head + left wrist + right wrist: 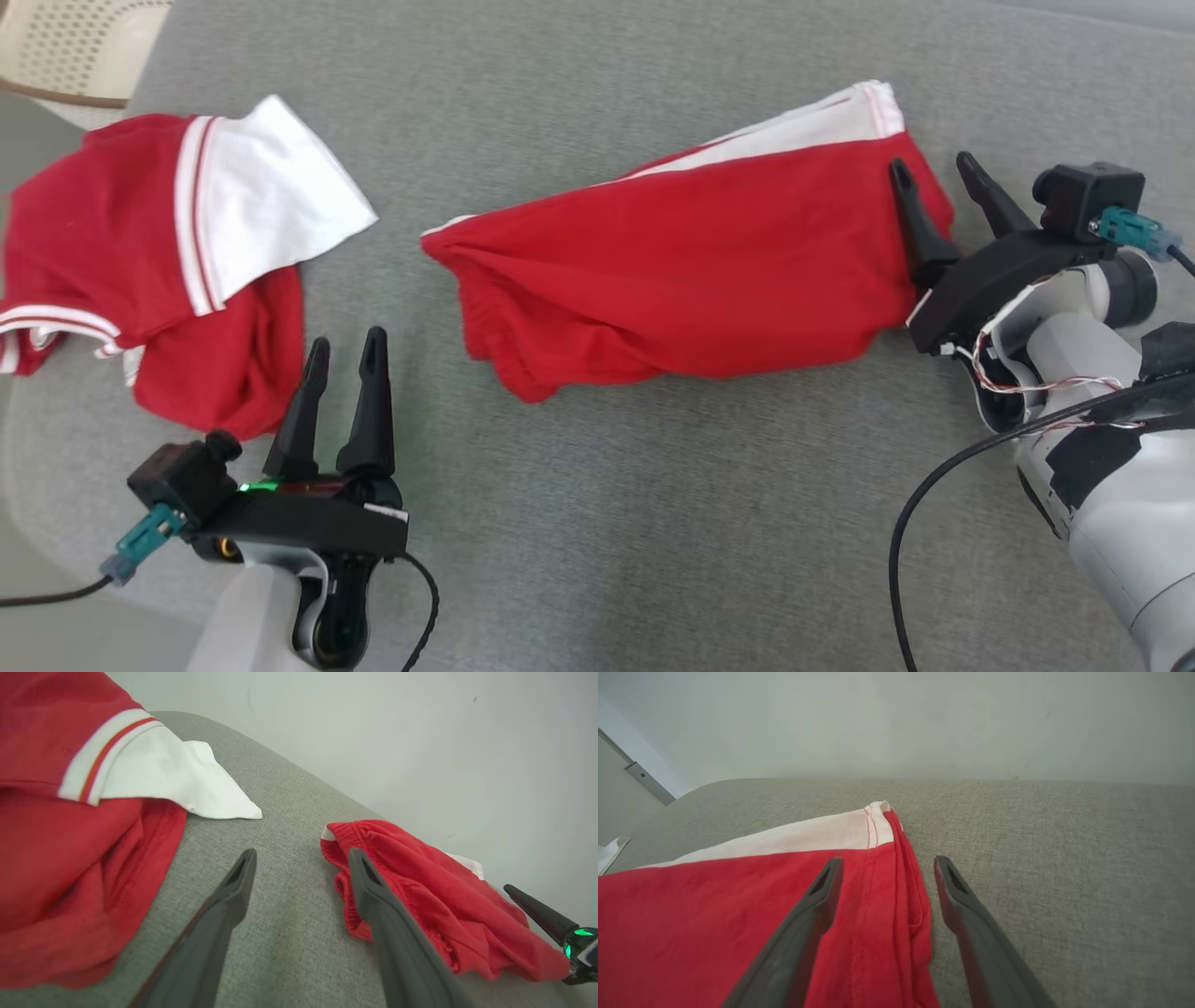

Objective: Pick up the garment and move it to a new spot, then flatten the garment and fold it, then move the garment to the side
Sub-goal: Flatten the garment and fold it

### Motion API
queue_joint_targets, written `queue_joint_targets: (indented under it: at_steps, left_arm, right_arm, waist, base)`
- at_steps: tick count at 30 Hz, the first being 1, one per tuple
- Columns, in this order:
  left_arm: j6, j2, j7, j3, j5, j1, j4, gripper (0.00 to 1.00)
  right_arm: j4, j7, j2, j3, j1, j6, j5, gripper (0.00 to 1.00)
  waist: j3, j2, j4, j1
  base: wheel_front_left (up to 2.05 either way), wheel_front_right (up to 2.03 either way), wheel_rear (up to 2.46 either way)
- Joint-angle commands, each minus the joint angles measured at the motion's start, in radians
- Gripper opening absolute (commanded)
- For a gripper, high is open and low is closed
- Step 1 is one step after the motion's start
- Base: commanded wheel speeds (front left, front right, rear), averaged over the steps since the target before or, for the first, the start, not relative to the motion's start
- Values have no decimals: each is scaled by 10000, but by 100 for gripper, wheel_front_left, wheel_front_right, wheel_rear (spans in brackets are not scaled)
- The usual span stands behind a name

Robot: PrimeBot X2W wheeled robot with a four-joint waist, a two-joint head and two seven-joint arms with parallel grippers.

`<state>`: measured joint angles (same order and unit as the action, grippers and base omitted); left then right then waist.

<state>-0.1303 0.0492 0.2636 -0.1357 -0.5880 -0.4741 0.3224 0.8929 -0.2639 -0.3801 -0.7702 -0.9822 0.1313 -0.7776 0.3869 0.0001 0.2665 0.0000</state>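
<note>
Two grippers stood open and held nothing. The right gripper (932, 163) sat at the right end of the red shorts (691, 271). One of its fingers was over the red cloth and the other was over the grey fabric surface (607, 523), with the hem edge between them. The shorts lay folded in the middle of the surface, with a white stripe along the far side. The left gripper (348, 338) pointed at bare fabric, just beside a crumpled red and white garment (140, 243) on the left.
</note>
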Motion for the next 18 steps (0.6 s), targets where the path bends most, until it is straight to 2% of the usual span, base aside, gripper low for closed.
queue_joint_targets:
  at_steps: [1,7,13,15,16,18]
  left_arm:
    - [41,23,14,71,103,254,-59,100]
    - [161,21,14,89,648,609,-338,100]
    - [180,21,14,161,609,974,-466,100]
    - [171,23,14,217,611,1132,-453,100]
    - [167,21,14,241,577,1175,-430,100]
    - [158,23,14,271,546,1163,-411,100]
  right_arm:
    - [212,-4,-5,36,113,-10,125,100]
    - [1078,-4,44,210,-50,-10,307,100]
    - [1936,55,483,63,-3,-4,217,99]
    - [2091,276,582,-80,96,-4,123,67]
    - [2121,349,618,-161,135,-4,68,38]
    - [2163,416,656,-266,174,-4,-17,0]
  waist:
    - [-69,-1,288,0]
    - [-62,-1,628,0]
    - [-139,-1,775,0]
    - [-166,-1,760,0]
    - [-179,-1,744,0]
    - [-212,-1,702,0]
  base:
    - [0,0,0]
    - [0,0,0]
    - [0,0,0]
    - [0,0,0]
    - [0,0,0]
    - [0,0,0]
